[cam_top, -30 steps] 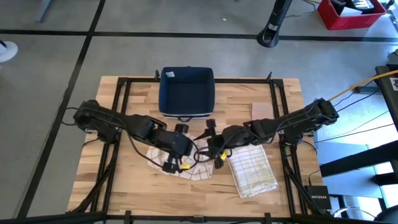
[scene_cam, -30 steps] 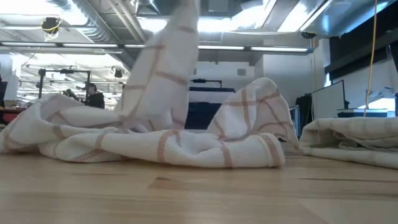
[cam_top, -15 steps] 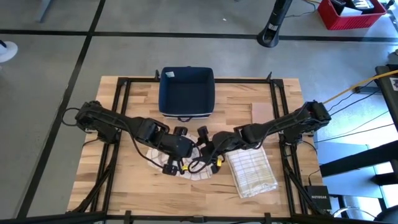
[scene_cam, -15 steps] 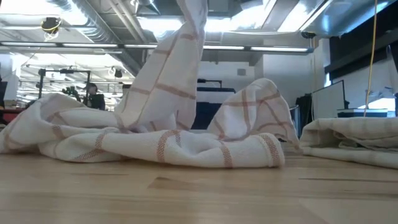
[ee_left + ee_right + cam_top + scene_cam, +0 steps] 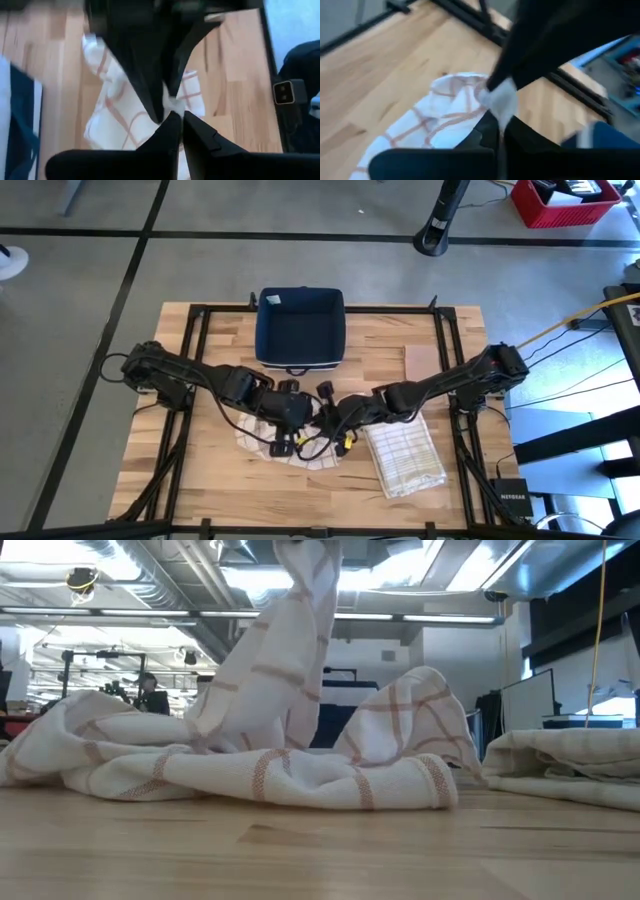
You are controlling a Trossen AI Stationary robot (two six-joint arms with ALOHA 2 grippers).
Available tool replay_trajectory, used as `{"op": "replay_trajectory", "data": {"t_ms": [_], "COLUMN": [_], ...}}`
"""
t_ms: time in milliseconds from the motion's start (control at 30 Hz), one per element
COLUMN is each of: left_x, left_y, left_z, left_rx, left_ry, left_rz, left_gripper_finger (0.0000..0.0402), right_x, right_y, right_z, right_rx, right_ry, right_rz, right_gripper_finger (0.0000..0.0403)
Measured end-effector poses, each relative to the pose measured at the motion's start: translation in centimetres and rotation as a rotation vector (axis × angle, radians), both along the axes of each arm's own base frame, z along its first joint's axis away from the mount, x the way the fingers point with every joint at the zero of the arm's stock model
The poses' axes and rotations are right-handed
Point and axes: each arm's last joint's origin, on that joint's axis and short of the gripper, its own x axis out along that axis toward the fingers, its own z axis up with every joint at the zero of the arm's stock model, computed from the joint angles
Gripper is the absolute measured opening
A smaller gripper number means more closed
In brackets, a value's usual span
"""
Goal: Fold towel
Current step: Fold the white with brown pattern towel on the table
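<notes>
Both end effectors are clamped on your checked towel [image 5: 300, 442] near counter [image 5: 420, 330] centre: left end effector [image 5: 180, 119] and right end effector [image 5: 499, 131] each pinch a raised fold, fingers together, while the rest lies crumpled at 6 o'clock from the blue bin [image 5: 300, 328].

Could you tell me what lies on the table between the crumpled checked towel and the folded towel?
Only bare wood: the low view shows table between checked towel and folded towel.
</notes>
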Motion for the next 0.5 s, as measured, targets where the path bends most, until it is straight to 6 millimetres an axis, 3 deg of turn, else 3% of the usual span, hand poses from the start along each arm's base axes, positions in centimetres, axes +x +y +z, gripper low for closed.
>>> {"op": "replay_trajectory", "data": {"t_ms": [233,367,500], "left_x": [-1.9,-3.3,-4.6], "left_y": [-0.4,-2.1,-4.6], "left_z": [-0.9,-1.2,-2.6], "left_rx": [-0.054,-0.007,0.105], "left_ry": [0.215,0.269,0.255], "left_rz": [0.065,0.082,0.088], "left_gripper_finger": [0.0103,0.0153,0.0171], "right_x": [-3.1,-5.6,-7.9], "right_y": [0.3,0.7,1.8], "right_z": [1.3,1.8,1.7], "right_rx": [-0.04,-0.039,-0.003], "right_ry": [0.104,0.195,0.253], "right_rz": [-0.121,-0.238,-0.369], "right_gripper_finger": [0.0007,0.0005,0.0006]}}
